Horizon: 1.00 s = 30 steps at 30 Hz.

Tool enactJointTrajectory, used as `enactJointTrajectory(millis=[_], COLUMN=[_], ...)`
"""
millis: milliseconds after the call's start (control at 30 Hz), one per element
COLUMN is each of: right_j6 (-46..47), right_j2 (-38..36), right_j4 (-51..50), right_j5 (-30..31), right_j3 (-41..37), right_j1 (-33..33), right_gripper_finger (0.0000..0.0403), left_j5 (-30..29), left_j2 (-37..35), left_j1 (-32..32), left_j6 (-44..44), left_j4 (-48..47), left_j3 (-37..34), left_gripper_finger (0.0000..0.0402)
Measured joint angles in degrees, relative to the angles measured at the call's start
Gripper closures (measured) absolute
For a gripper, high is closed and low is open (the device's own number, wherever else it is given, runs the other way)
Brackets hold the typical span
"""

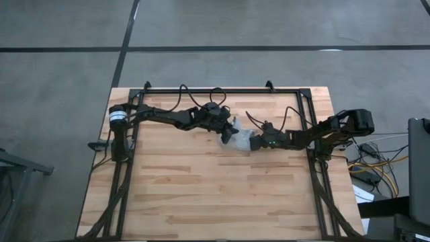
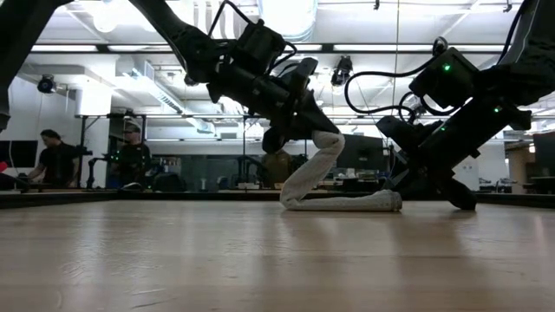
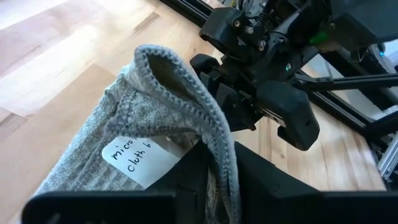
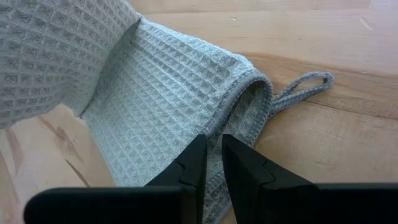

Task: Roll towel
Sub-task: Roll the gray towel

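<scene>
Now | left end effector [image 2: 299, 117] grips lifted towel [image 2: 334, 186] | right end effector [image 4: 212, 163] pinches its edge

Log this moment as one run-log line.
task: roll towel | left gripper: lifting one towel end | right gripper: pinching the other end on the table | roll: not formed

A robotics lab or workshop is being shown. A wooden butcher-block surface [image 1: 222, 195] is being framed by black metal rails [image 1: 222, 89] on a grey concrete floor [image 1: 60, 74] crossed by dark lines. At the left of the low view, people [image 2: 54, 160] are sitting at workstations behind the surface, while ceiling lights [image 2: 286, 13] and exposed ducts are hanging overhead. Loose cables [image 1: 373, 165] are lying at the right edge of the high view.
</scene>
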Motion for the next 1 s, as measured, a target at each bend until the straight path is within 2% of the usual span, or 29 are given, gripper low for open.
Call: enactJointTrajectory(millis=[533,1000], right_j6=[-0.18,-2.05], right_j2=[0.0,-1.82], right_j4=[-0.02,0.03], right_j5=[0.04,1.49], right_j3=[0.02,0.05], right_j1=[0.0,-0.09], right_gripper_finger=[0.0353,0.0353], left_j5=[0.84,0.82], left_j2=[-0.07,-0.07], left_j1=[0.0,-0.09], left_j6=[-1.73,-0.88], left_j4=[0.1,0.03], left_j3=[0.0,0.0], left_gripper_finger=[0.024,0.0234])
